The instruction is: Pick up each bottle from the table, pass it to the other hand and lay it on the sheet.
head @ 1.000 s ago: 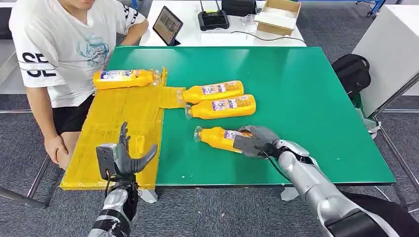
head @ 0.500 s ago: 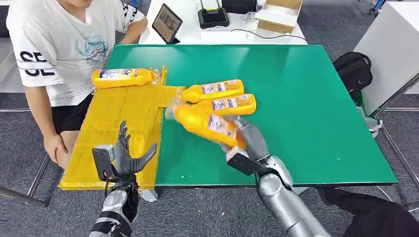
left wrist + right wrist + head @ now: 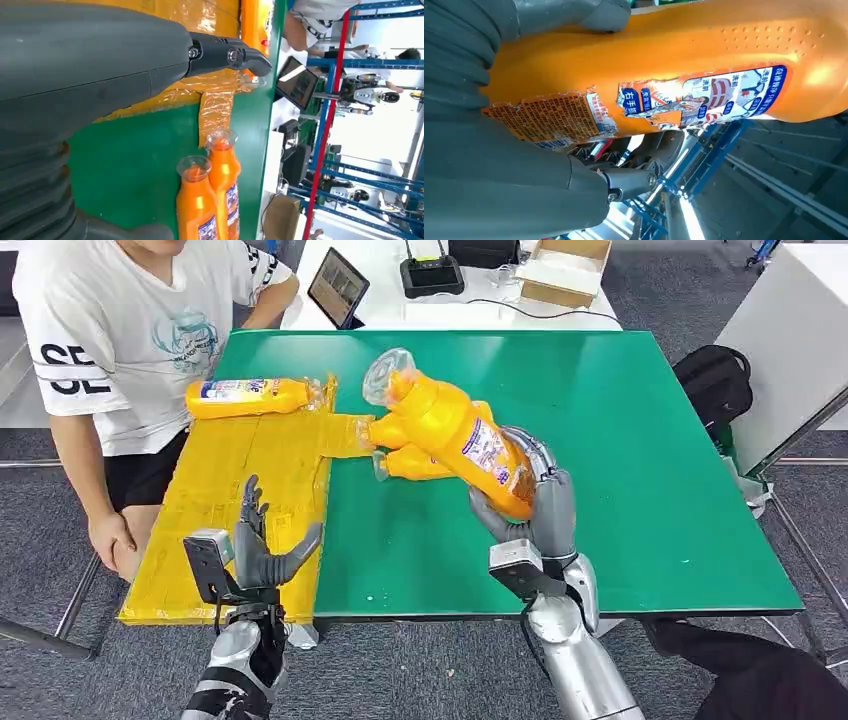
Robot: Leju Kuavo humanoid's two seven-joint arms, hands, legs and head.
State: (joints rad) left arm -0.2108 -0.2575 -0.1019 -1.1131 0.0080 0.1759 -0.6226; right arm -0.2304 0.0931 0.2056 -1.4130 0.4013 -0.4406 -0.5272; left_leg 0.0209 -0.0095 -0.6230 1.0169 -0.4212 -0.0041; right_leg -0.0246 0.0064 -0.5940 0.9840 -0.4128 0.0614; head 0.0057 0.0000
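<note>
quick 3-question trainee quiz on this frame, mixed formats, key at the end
1. True or false: the right hand holds an orange bottle lifted off the green table.
2. Multiple choice: the left hand is A) gripping a bottle, B) open with nothing in it, near the front of the yellow sheet, C) resting on the tablet.
3. Fill in: the number of bottles lying fully on the yellow sheet is ____.

Key:
1. True.
2. B.
3. One, the bottle by the person; two more bottles lie on the green table at the sheet's edge.
</note>
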